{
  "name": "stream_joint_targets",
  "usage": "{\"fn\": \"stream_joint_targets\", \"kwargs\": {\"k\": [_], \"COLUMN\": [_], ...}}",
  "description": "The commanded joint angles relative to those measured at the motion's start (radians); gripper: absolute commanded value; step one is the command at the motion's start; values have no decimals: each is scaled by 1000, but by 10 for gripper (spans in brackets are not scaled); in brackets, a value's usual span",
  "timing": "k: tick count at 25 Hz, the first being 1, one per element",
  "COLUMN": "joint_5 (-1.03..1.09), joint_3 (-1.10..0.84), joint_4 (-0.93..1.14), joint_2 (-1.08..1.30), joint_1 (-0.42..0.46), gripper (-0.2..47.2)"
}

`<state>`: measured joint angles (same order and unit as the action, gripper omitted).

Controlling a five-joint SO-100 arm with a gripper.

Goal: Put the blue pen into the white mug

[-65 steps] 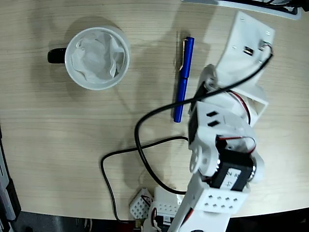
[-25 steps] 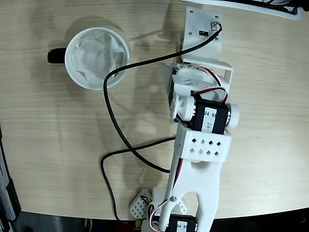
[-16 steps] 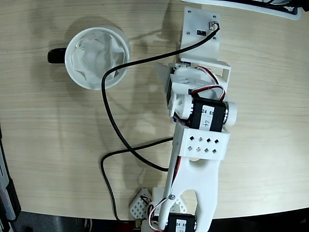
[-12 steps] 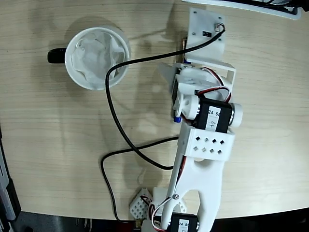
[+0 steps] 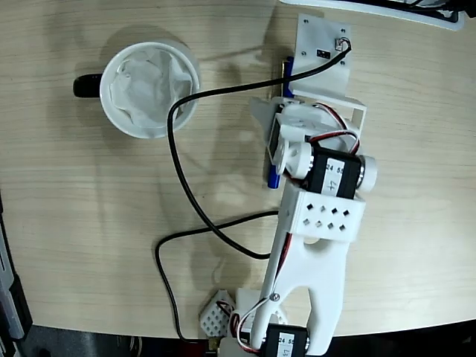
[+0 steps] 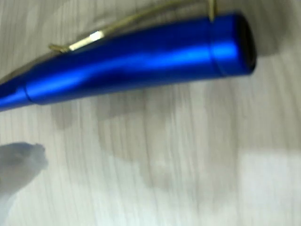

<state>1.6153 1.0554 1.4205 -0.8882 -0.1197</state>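
Blue pen (image 6: 136, 59) lies flat on the wooden table (image 5: 89, 223) near its far edge, mostly hidden beneath my gripper (image 5: 277, 141). Finger spread: open, but how wide I cannot tell. I should straddle the barrel mid-length, close squarely, then lift toward the mug (image 5: 149, 88) near the far left corner.

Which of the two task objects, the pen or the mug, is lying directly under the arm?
The blue pen: it lies on the table beneath the arm's head, only its ends showing. The white mug stands apart at upper left in the fixed view.
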Motion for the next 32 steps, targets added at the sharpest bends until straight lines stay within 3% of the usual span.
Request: {"fn": "stream_joint_targets", "kwargs": {"k": [1,9,15,21,27,32], "joint_5": [18,18,17,15,15,15], "joint_3": [-9,-9,-9,-9,-9,-9], "joint_4": [3,2,2,-5,-29,-31], "joint_2": [-18,23,44,46,43,40], "joint_1": [-3,5,5,6,12,18], "gripper": [281,274,243,194,74,58]}}
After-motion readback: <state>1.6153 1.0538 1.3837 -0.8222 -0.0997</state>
